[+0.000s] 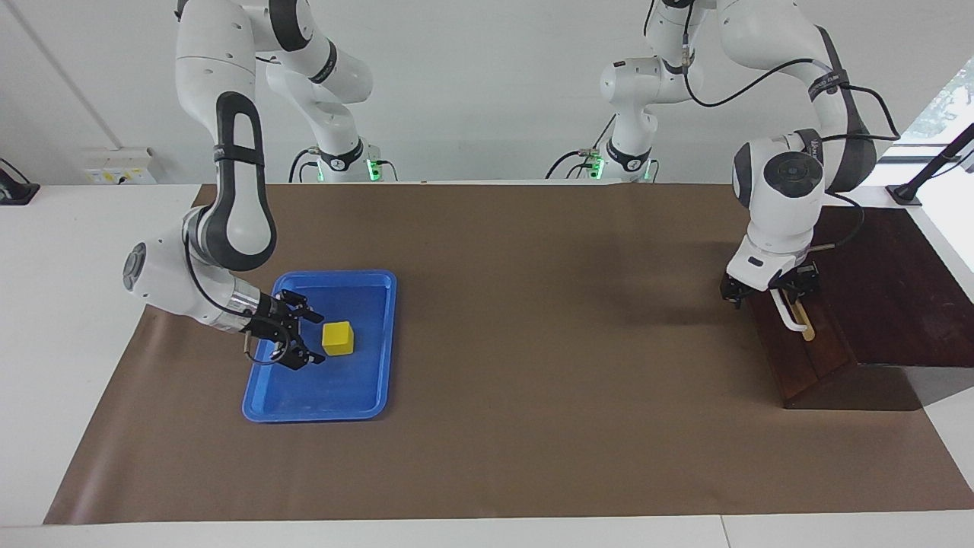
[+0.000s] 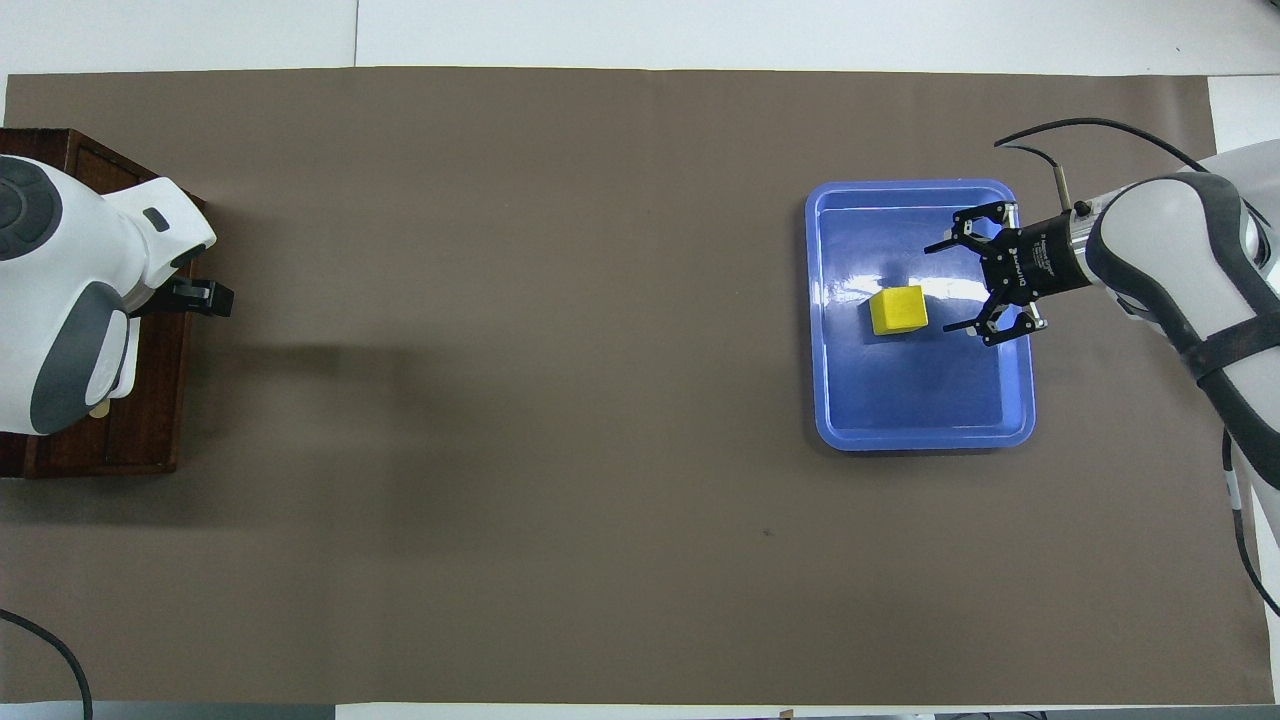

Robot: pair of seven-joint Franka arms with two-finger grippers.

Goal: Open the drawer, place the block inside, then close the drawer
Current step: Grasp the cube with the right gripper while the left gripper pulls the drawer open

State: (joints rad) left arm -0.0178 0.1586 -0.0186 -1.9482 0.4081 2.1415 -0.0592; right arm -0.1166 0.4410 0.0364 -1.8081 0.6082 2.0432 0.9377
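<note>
My right gripper (image 1: 310,337) lies low and angled down, jaws spread wide; my left gripper (image 1: 770,291) points straight down, wrist upright.

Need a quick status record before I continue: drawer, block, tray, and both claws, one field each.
drawer: looks shut, white handle showing, at the left arm's end of the table
block: in the blue tray, not gripped
blue tray: on the brown mat, at the right arm's end
left claw: at the drawer handle's upper end; contact unclear
right claw: open, low over the tray, beside the block
</note>
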